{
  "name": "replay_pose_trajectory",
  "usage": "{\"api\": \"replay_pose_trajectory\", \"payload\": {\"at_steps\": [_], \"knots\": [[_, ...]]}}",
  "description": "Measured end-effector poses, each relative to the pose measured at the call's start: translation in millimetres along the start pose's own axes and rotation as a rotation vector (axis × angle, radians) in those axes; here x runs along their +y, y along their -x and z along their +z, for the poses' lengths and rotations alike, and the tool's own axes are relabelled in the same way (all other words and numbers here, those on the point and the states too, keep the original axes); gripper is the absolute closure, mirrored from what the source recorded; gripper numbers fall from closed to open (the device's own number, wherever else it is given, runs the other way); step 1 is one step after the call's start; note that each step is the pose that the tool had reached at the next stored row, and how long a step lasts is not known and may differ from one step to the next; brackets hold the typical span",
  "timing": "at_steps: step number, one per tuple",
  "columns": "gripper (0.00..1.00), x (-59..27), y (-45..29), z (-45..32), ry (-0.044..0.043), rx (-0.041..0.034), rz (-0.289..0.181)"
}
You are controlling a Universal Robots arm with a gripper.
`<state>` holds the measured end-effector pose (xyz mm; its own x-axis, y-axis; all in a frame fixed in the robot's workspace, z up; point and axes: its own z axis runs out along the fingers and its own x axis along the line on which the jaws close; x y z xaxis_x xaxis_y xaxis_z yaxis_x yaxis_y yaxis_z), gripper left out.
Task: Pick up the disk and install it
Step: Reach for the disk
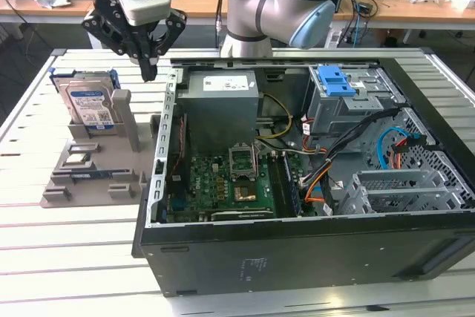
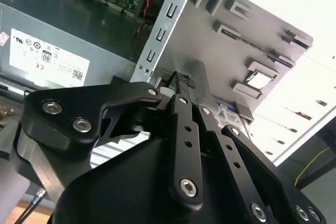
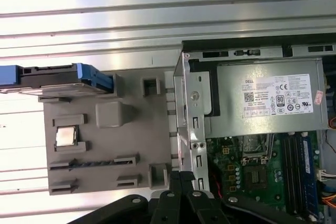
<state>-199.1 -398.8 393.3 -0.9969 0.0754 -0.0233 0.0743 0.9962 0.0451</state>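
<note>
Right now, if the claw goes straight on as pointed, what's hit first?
Likely the grey plastic fixture plate, beside the black computer case's wall; depth unclear. The silver blue-railed disk sits aside.

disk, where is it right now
The disk stands on edge at the back of the grey fixture on the exterior view's left, outside the open computer case.
</note>
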Motion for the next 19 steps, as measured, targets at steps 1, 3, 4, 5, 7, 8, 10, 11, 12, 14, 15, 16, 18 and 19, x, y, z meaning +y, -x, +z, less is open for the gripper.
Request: {"api": "replay_pose_trajectory", "payload": {"at_steps": [1,3,4,5,7,8,10,11,12,14,15,16,18,19], "knots": [[0.89,-0.4,-4.8,-0.2,-0.0001,0.0,0.0],[0.89,-1.1,-15.2,-0.4,0.0,0.0,0.0],[0.89,-1.5,-19.8,-0.5,0.0,-0.0001,0.0],[0.89,-1.6,-21.8,-0.6,-0.0001,0.0,0.0],[0.89,-2.1,-28.4,-0.7,0.0,0.0,0.0],[0.89,-2.5,-32.8,-0.9,0.0,0.0,0.0],[0.89,-2.9,-39.3,-1.0,0.0,0.0,0.0],[0.89,-3.1,-41.5,-1.1,0.0,-0.0001,0.0],[0.89,-3.3,-44.6,-1.2,0.0,-0.0001,0.0],[0.89,-3.7,-49.0,-1.3,0.0,0.0,0.0],[0.89,-3.8,-51.0,-1.4,-0.0001,0.0,0.0],[0.89,-4.0,-53.9,-1.4,-0.0001,0.0,0.0],[0.89,-4.4,-59.2,-1.6,0.0,0.0,0.0],[0.89,-4.7,-62.4,-1.7,0.0,0.0,0.0]]}}
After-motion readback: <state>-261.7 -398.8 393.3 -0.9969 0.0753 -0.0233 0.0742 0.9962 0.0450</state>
